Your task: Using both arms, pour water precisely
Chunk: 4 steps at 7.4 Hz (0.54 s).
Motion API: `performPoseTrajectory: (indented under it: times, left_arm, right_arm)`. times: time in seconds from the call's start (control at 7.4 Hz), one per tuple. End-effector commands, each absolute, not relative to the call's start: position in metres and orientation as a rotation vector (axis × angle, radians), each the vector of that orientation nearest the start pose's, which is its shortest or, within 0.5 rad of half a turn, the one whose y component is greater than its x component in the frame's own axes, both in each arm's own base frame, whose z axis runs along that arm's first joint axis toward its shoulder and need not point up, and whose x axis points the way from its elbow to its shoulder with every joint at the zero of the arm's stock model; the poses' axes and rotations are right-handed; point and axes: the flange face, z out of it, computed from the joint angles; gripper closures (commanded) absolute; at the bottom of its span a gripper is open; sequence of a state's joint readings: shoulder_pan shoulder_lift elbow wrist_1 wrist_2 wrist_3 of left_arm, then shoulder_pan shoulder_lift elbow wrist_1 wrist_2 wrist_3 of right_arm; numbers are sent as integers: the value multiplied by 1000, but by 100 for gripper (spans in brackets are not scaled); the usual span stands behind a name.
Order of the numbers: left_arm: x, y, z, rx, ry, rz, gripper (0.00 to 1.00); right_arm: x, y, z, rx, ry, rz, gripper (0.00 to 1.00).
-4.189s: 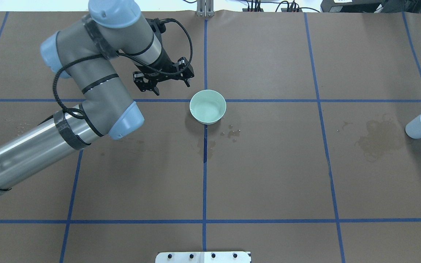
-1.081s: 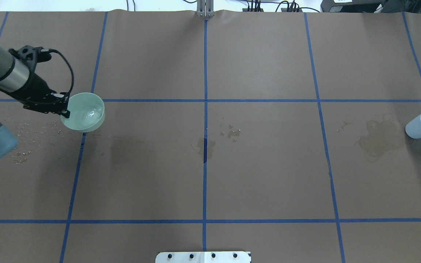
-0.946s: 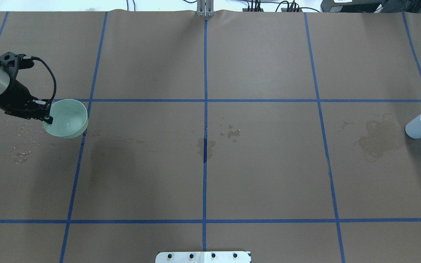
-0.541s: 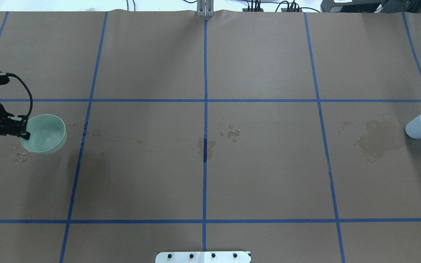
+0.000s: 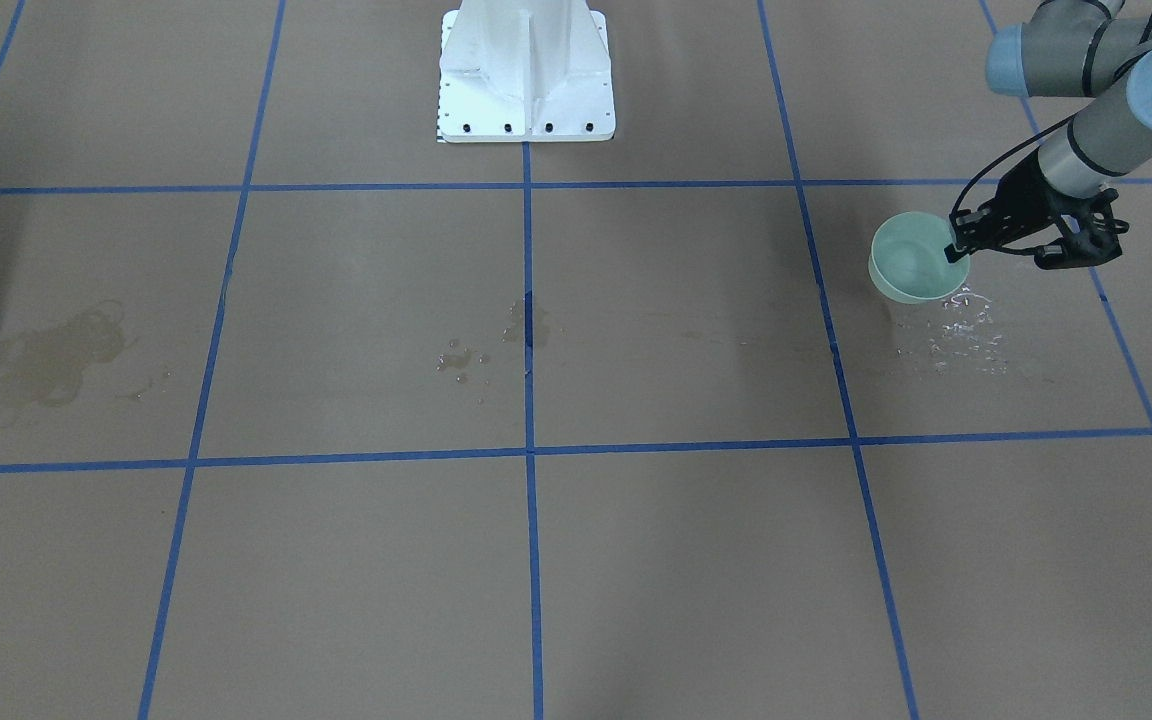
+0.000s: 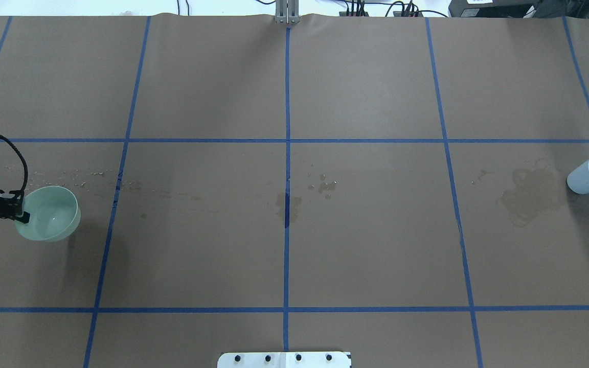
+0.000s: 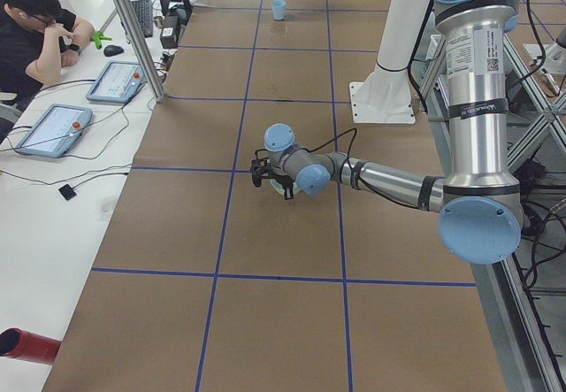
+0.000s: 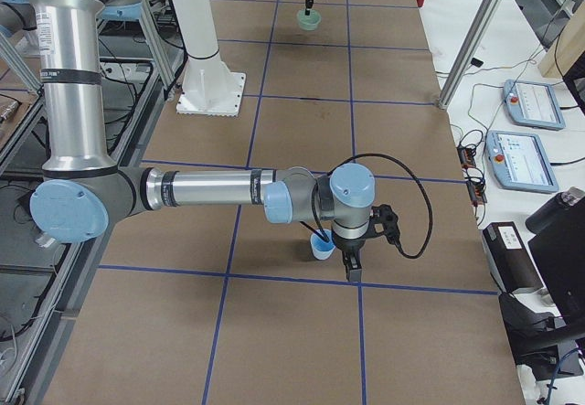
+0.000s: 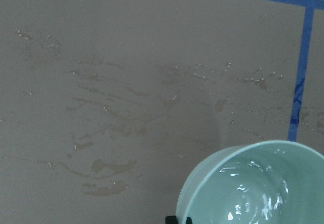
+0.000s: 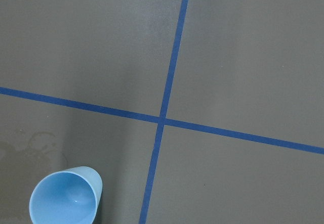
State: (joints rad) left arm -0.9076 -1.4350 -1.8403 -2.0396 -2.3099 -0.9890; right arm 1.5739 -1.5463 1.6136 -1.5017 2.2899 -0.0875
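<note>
- The overhead view showed the left hand [image 6: 20, 215] only at the 9 o'clock edge of the tabletop [image 6: 366, 245]. Its fingers were clamped on the rim of a mint-green bowl [image 6: 49, 221], at the bowl's 9 o'clock.
- The front-facing view showed more of the left arm [image 5: 1101, 135] and glinting droplets [image 5: 956, 335] on the tabletop at the bowl's 5 o'clock.
- The right hand [image 8: 353, 272] appeared only in the right side view, just beside a pale-blue cup [image 8: 320, 245]. Whether its fingers were apart or together could not be told.
- The overhead view showed the cup at the 3 o'clock edge, well apart from the bowl, with a damp stain [image 6: 527, 197] at its 8 o'clock.
- The left wrist view alone showed the water [image 9: 248, 191]. It lay inside the bowl as clear liquid, visible as white rippled glints over the green bottom.
- The right wrist view showed the cup upright, its inside plain blue, with one faint glint at the bottom.
</note>
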Motion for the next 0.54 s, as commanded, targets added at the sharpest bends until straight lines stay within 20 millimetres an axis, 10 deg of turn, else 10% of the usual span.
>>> performPoseTrajectory:
  times: [0.0,0.27,0.41]
  left_arm:
    - [250,-381,539,-192,895,-72,100]
    - [247,-367,552,-216,874,-67,100]
    - [248,-364,552,-220,876,-61,59]
  right_arm:
    - [69,-510,622,162,-711,-129,1]
    - [69,-510,623,160,-711,-129,1]
    - [69,-510,622,162,-712,-129,1]
